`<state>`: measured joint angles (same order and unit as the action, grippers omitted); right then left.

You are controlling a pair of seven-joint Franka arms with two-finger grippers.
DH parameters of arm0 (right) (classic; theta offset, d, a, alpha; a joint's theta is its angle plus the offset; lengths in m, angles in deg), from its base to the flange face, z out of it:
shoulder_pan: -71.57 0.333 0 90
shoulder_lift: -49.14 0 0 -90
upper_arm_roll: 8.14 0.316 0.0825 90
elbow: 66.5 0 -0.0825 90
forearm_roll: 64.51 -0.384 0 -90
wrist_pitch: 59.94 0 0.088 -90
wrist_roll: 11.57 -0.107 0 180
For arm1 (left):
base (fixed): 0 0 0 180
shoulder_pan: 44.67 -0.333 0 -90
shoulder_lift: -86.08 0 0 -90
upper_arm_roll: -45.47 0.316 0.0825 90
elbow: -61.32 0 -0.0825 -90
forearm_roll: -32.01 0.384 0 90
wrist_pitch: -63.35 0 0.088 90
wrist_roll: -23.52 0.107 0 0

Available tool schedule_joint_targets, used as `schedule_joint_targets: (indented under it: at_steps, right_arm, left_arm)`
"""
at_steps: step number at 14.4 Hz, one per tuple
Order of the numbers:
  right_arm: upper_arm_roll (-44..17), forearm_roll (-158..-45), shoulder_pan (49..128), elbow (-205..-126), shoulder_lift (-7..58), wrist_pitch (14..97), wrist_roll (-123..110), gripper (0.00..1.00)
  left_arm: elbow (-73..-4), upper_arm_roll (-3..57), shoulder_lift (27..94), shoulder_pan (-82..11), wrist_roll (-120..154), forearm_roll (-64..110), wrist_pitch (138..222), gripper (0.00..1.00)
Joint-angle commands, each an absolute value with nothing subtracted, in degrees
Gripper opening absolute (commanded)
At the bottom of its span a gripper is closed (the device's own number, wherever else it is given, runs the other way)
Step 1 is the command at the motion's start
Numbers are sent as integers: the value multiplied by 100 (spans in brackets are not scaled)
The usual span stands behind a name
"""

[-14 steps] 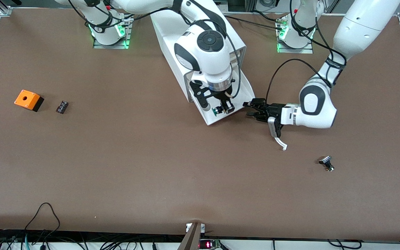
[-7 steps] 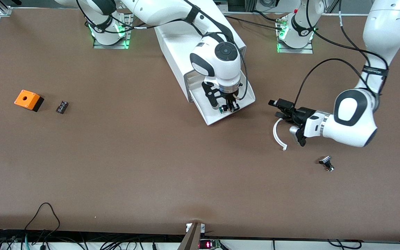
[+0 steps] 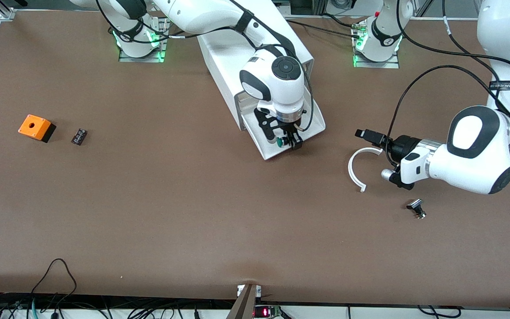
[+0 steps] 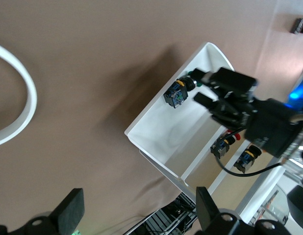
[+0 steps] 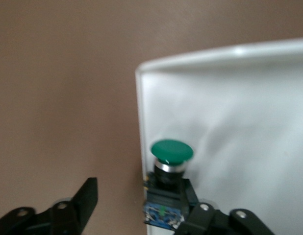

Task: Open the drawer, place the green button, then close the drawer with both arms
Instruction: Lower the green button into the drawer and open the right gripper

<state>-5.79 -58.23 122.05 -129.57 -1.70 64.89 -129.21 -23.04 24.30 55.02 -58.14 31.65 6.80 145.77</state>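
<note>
Here the drawer (image 3: 299,133) stands pulled out of the cabinet (image 3: 237,57), with the button (image 3: 280,141) lying inside near its front wall. The right gripper (image 3: 289,141) is directly above it, fingers parted and apart from the green cap. The left gripper (image 3: 376,148) is spread wide over the table beside a white curved strip (image 3: 353,170). A knobbed part (image 3: 416,208), an orange box (image 3: 36,127) and a small black part (image 3: 79,136) lie well apart.

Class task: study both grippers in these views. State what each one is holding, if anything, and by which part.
Nothing is held. The right gripper has its jaws apart over the open drawer, with the button lying inside. The left gripper, jaws open, is empty.
</note>
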Motion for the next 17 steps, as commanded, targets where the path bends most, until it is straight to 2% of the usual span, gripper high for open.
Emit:
schedule_joint_targets:
  at_steps: [1,3,6,9,12,17]
  right_arm:
    - [-682,-5774,11896,-13031,202,6110,-11569,100]
    - [-682,-5800,11649,-13075,440,5767,-9885,100]
    - [-761,-6072,11053,-13144,756,5590,-8720,100]
    - [-797,-6152,10517,-13802,1370,5371,-7016,100]
    - [-797,-6161,9945,-14400,1960,5388,-5495,100]
    - [-823,-6178,8987,-14954,2575,5370,-2849,100]
  left_arm:
    - [-1972,2394,5497,-5742,2591,993,14421,100]
    - [-1902,2394,5584,-5584,2362,1554,14439,100]
    - [-1717,2394,5629,-5119,1503,2407,14483,100]
    - [-1795,2411,5620,-4653,396,2821,14964,100]
    - [-2067,2429,5532,-4319,-598,2963,15474,100]
    - [-3068,2438,5505,-3738,-2339,3216,17012,100]
